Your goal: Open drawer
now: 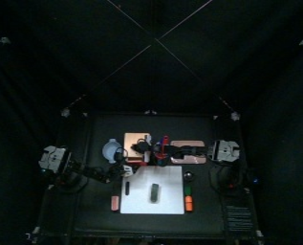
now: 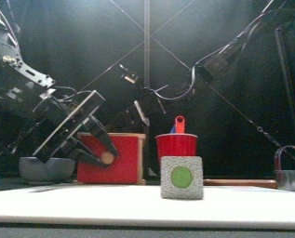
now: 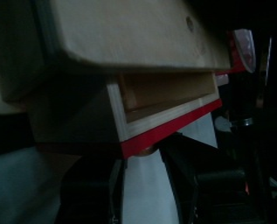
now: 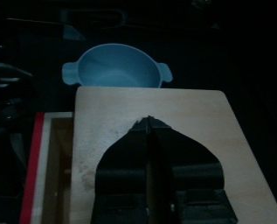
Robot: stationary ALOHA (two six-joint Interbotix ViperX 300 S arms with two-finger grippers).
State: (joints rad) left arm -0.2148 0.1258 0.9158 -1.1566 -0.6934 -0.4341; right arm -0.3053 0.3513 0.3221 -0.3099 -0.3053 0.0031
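Left wrist view: the left tool (image 3: 147, 188) stands wide open, empty, just below the drawer (image 3: 164, 92) of the box (image 3: 128, 39). Right tool (image 4: 152, 175) rests on the box top, its jaws together.

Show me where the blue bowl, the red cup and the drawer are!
Blue bowl (image 4: 117, 66): right wrist view, on its inside.
Red cup (image 2: 177, 146): front view, on its front wall.
Drawer (image 3: 164, 90): left wrist view, on its wooden front face.

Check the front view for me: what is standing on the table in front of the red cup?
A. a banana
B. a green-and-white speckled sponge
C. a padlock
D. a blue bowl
B: the green-and-white speckled sponge stands upright on the white board, directly in front of the red cup.
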